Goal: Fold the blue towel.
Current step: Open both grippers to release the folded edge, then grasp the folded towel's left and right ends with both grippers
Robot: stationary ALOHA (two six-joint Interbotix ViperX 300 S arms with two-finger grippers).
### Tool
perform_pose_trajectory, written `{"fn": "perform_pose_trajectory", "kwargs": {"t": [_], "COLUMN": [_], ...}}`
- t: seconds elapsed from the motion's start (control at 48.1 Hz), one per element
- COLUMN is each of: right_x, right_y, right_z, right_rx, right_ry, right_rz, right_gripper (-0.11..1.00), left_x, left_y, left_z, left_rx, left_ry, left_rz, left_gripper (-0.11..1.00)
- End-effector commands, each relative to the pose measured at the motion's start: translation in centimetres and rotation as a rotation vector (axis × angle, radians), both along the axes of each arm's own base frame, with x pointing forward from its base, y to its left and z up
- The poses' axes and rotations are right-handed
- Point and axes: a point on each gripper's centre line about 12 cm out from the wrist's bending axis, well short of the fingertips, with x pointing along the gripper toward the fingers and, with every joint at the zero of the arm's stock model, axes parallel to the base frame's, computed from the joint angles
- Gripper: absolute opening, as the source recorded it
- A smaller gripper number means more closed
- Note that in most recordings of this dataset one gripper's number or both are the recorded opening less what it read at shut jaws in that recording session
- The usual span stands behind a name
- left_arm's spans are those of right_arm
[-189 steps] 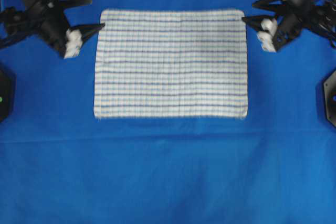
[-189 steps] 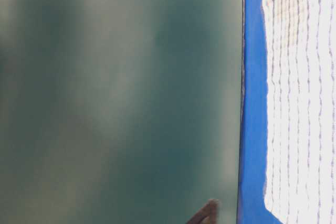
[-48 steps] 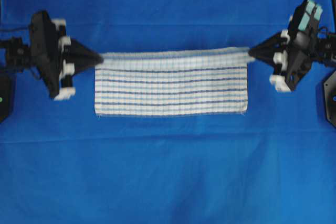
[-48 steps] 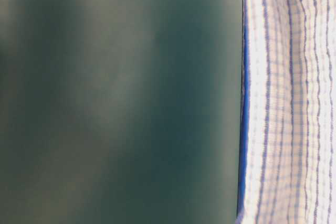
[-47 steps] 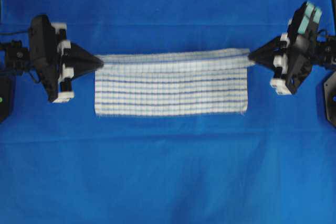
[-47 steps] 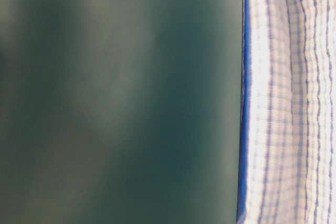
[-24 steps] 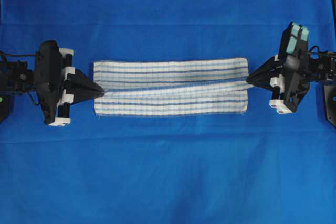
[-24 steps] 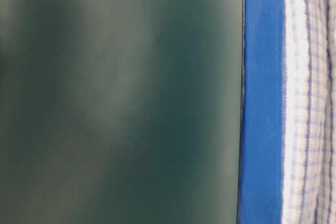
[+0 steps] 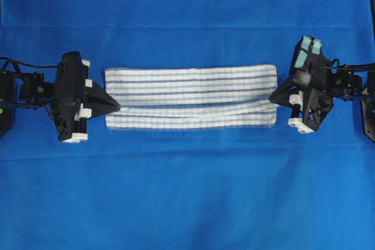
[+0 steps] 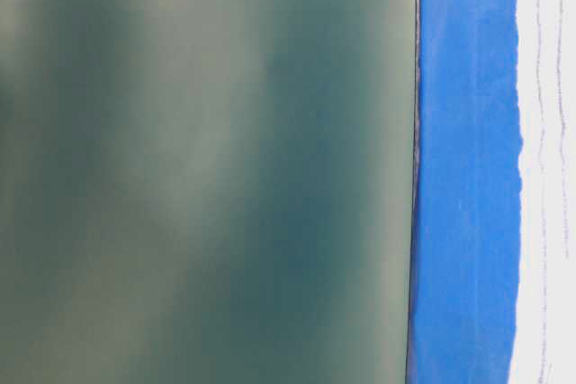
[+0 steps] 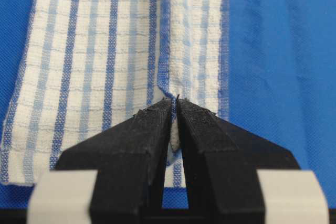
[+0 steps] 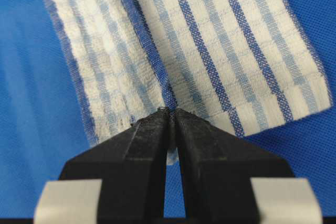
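The white towel with blue stripes (image 9: 190,96) lies on the blue table covering (image 9: 187,191), around its middle and slightly toward the far edge, doubled over into a long narrow band running left to right. The folded-over layer covers most of the lower one; its free hem slants just short of the near edge, leaving a thin strip of the bottom layer showing. The left gripper (image 9: 115,108) sits at the towel's left end, its jaws pressed together on the corner of the upper layer. The right gripper (image 9: 273,98) sits at the right end, jaws likewise pinching the upper layer's corner.
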Motion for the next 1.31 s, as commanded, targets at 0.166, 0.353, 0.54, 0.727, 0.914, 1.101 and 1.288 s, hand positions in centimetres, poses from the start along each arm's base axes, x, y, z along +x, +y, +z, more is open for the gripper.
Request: {"fn": "perform_pose_trajectory", "kwargs": {"t": [0.166, 0.353, 0.54, 0.727, 0.914, 1.101, 1.288], "right_x": [1.3, 1.3, 0.9, 0.2, 0.1, 0.6, 1.3], "right_y": [-0.1, -0.1, -1.5, -4.3, -5.1, -5.6, -6.7], "right_z": [0.8, 1.7, 2.9, 2.9, 2.8, 2.0, 0.1], "right_rx": [-0.001, -0.009, -0.033, -0.055, -0.072, -0.075, -0.068], "right_ry": [-0.034, -0.053, -0.084, -0.072, -0.059, -0.037, 0.007], "right_rz": [-0.002, 0.006, -0.033, -0.125, -0.137, -0.137, -0.161], "right_gripper": [0.34, 0.59, 0.55, 0.55, 0.55, 0.55, 0.55], "left_x": [0.5, 0.5, 0.2, -0.1, 0.1, 0.8, 1.4], "left_y": [0.4, 0.7, 2.6, 4.6, 4.7, 5.3, 6.4], "left_z": [0.7, 1.7, 3.0, 3.2, 3.0, 1.9, -0.7], "left_rx": [-0.002, 0.005, 0.014, 0.017, 0.017, 0.015, 0.004], "left_ry": [-0.029, -0.058, -0.071, -0.065, -0.051, -0.011, 0.076], "left_rz": [0.016, 0.024, 0.090, 0.165, 0.167, 0.180, 0.213], "left_gripper": [0.09, 0.60, 0.78, 0.73, 0.73, 0.73, 0.73]}}
